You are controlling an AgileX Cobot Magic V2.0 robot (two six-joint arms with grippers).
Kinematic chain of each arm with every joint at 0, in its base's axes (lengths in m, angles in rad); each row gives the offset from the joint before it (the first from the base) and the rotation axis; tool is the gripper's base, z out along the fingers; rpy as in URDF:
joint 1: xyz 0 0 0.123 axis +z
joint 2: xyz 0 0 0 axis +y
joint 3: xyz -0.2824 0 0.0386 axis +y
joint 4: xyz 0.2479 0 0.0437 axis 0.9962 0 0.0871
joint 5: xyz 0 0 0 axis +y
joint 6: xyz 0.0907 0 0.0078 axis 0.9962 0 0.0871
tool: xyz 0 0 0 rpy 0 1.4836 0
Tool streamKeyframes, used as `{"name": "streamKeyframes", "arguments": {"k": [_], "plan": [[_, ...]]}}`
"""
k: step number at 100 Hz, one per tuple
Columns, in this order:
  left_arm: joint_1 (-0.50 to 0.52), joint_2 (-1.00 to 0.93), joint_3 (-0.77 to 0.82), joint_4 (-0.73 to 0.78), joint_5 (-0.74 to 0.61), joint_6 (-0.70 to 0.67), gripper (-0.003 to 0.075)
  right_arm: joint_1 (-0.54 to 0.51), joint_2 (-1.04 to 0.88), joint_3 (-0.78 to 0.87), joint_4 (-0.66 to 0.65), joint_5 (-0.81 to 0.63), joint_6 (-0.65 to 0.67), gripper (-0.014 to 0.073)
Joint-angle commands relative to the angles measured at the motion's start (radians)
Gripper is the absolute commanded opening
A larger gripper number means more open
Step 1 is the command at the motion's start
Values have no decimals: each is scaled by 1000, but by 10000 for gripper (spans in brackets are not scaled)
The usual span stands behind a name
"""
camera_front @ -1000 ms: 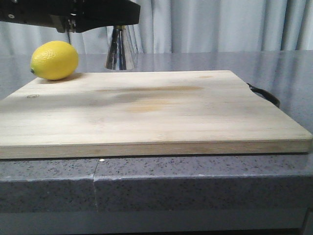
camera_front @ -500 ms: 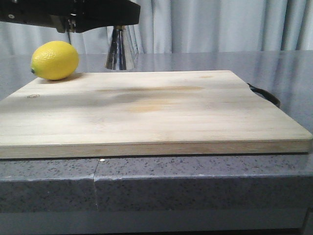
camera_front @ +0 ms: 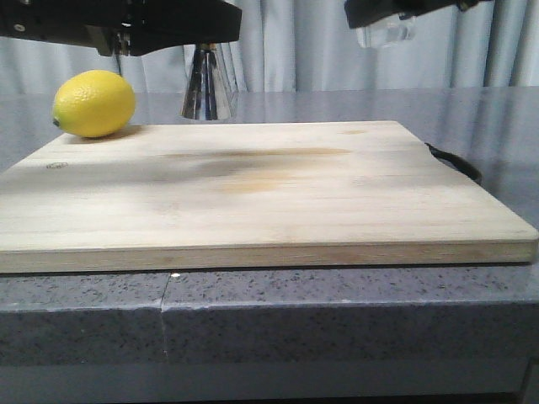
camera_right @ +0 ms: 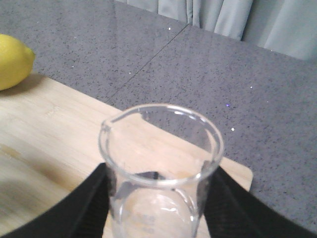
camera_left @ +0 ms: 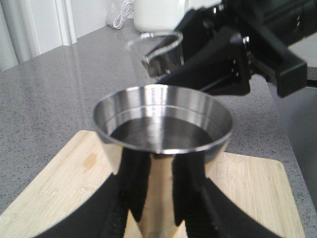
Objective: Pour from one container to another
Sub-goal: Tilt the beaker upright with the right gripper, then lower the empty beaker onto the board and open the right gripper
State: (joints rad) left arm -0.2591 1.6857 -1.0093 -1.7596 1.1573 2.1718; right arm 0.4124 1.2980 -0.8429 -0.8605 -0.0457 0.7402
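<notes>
**Operator:** How do the beaker (camera_right: 161, 173) and jigger (camera_left: 162, 130) handle, and where are they?

**Guide:** You have one glass beaker, thin and breakable, clamped low on its body by your right hand (camera_right: 156, 210), held high over the board's (camera_front: 253, 189) right part. Glass is slick; grip the wall, never the lip. One polished steel jigger, rigid and slippery, is pinched at the waist by your left hand (camera_left: 156, 208) above the table (camera_front: 505, 126). One lemon (camera_front: 93, 103), one board.

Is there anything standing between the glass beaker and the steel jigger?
No. In the left wrist view the beaker sits just behind the jigger, with only bare counter between them.
</notes>
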Motion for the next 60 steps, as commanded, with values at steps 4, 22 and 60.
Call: {"name": "streamKeyframes", "arguments": {"k": [4,22,60], "plan": [[-11,-36,-31,-82,112,-7,185,-74,-35,28,-12,-206,6,297],[-11,-36,-31,-82,112,-7,185,-173,11,69,-61,-342,0,297],[-11,-36,-31,-82,112,-7,185,-331,160,76,-97,-658,-61,297]]}}
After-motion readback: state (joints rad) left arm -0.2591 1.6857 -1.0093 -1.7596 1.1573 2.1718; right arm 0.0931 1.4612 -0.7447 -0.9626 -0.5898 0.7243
